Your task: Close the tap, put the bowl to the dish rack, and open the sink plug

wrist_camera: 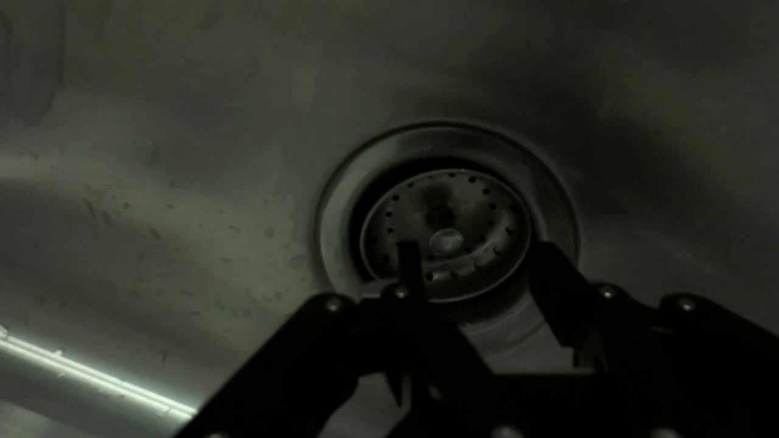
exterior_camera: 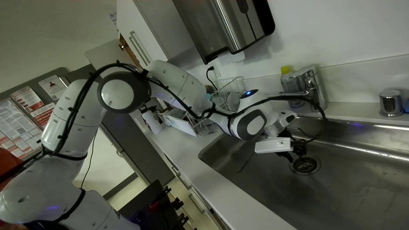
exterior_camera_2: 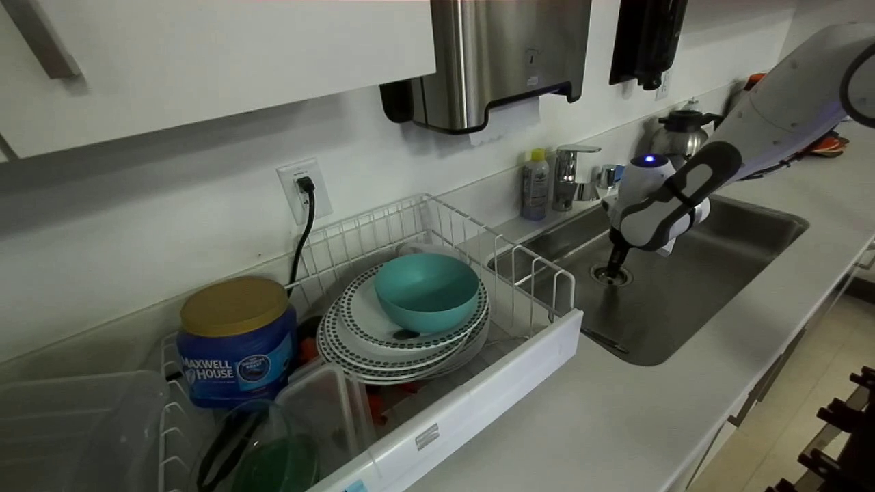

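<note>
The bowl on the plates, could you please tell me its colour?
The bowl is plain teal, best seen in an exterior view.

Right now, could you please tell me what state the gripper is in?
Gripper: open, poised at the sink plug, holding nothing.

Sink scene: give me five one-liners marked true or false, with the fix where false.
1. The bowl sits on plates in the dish rack. True.
2. The claw is open at the sink plug. True, though contact can't be judged.
3. The sink plug lies in the bowl. False: it sits inside the drain.
4. A bottle stands beside the tap in both exterior views. True.
5. That bottle is topped in red. False: its cap is yellow.
</note>
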Robot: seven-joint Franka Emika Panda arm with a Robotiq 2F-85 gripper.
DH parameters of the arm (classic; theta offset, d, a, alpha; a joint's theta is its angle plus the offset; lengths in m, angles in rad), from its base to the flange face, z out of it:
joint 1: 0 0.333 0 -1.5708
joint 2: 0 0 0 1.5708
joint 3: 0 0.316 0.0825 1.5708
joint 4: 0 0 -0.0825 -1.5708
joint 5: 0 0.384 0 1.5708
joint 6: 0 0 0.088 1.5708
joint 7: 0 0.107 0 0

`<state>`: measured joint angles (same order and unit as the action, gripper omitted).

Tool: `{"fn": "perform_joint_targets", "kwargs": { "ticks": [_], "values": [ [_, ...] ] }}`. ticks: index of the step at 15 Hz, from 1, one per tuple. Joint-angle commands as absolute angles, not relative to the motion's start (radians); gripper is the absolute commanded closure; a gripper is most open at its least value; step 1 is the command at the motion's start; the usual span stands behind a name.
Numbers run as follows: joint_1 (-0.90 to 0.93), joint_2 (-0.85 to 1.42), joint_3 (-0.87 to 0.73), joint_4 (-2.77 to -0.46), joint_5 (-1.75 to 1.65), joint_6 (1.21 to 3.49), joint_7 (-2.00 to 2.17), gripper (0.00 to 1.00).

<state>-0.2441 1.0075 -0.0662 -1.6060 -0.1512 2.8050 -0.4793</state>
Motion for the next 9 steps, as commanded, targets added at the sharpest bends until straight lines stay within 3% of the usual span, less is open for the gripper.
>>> {"fn": "perform_joint_targets", "kwargs": {
  "ticks": [1,9],
  "values": [
    [-0.216,1.049,-0.102,-1.533,-0.182,2.746,-0.410,0.49],
    [-0.220,1.100,-0.096,-1.461,-0.178,2.693,-0.409,0.53]
  ]
}}
